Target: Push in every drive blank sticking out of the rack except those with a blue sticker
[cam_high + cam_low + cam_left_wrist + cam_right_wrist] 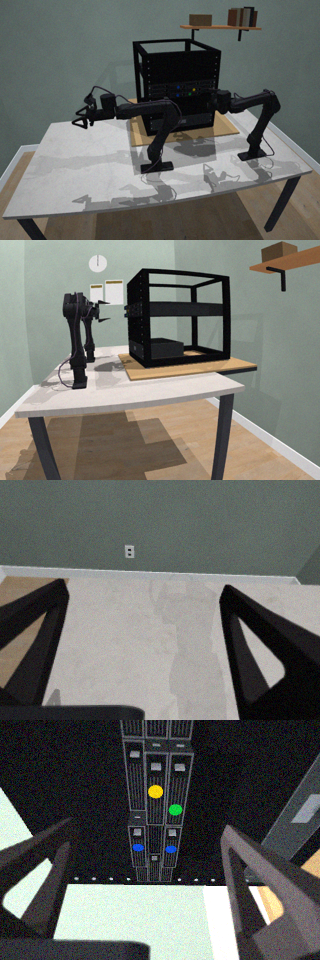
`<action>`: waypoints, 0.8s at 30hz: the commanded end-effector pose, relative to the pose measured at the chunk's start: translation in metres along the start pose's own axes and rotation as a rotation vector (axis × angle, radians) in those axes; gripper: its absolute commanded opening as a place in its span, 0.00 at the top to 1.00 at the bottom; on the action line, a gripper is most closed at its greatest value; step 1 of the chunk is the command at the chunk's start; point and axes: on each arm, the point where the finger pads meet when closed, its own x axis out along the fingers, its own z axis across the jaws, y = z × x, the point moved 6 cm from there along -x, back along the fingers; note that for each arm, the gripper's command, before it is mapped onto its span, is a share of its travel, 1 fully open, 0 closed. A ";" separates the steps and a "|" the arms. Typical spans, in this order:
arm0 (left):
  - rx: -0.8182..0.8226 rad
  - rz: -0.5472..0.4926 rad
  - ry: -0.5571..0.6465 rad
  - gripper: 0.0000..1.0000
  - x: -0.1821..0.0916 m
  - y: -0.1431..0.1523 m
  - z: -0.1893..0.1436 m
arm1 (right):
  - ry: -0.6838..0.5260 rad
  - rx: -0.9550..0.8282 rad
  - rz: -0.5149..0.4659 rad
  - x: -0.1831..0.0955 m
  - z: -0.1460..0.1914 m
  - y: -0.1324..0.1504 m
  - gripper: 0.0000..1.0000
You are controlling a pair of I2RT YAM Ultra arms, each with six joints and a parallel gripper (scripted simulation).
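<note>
A wooden shelf [219, 27] [289, 263] is fixed to the wall by black brackets, and a brown box [200, 20] [275, 252] is borne on it. A row of books [242, 17] is stood upright near the box. On another stretch of wall a round white clock [97, 263] is hung above two sheets [96, 293] [114, 292], each banded in dark yellow. A white outlet [129, 551] is set low in the wall.
</note>
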 end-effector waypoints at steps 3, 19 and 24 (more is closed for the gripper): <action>0.009 -0.032 -0.015 0.00 -0.007 -0.014 0.003 | -0.009 -0.021 0.015 -0.007 0.006 -0.012 0.00; 0.009 -0.032 -0.015 0.00 -0.007 -0.014 0.003 | -0.009 -0.021 0.014 -0.007 0.006 -0.013 0.00; 0.009 -0.032 -0.015 0.00 -0.007 -0.014 0.003 | -0.009 -0.021 0.014 -0.007 0.006 -0.013 0.00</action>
